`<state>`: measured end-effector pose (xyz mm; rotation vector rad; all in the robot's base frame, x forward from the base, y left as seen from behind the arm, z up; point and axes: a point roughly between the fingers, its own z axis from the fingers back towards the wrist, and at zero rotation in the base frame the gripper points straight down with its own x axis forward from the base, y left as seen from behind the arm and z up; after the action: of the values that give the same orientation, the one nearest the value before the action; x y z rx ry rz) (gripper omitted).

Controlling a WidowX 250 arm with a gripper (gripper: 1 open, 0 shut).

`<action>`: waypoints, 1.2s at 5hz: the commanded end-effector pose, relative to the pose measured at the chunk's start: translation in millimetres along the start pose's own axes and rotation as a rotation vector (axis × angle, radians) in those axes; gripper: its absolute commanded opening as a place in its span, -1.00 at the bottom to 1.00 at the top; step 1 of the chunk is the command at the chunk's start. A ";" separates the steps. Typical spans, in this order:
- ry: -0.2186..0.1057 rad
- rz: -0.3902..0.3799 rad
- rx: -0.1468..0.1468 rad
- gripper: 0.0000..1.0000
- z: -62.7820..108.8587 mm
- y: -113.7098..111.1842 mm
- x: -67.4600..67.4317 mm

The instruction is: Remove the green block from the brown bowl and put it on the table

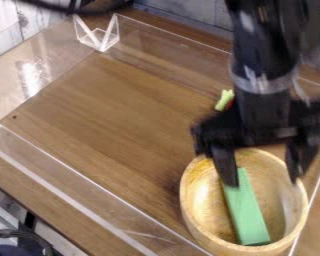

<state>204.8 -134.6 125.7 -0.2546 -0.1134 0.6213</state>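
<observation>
The green block [247,211] lies flat inside the brown bowl [192,198] at the lower right, running from the bowl's middle toward its near rim. My gripper [262,166] hangs over the far half of the bowl, pointing steeply down, blurred by motion. It is open wide, with one of its dark fingers [220,166] over the block's far end and the other at the bowl's right rim. Nothing is between them. The block's far end sits just below the gripper. The table [109,110] spreads out to the left.
A small green tip of a toy [224,99] peeks out behind the arm, just beyond the bowl. A clear acrylic stand [96,32] sits at the far left corner. Low clear walls [83,205] border the table.
</observation>
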 end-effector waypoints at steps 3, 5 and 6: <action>-0.010 0.052 -0.029 -1.00 -36.2 6.3 -1.7; -0.029 -0.056 -0.022 -1.00 -23.7 -14.2 26.6; -0.042 -0.091 -0.032 -1.00 -11.9 -16.4 50.5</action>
<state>250.0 -117.8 108.4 -0.2408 -0.1426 0.5394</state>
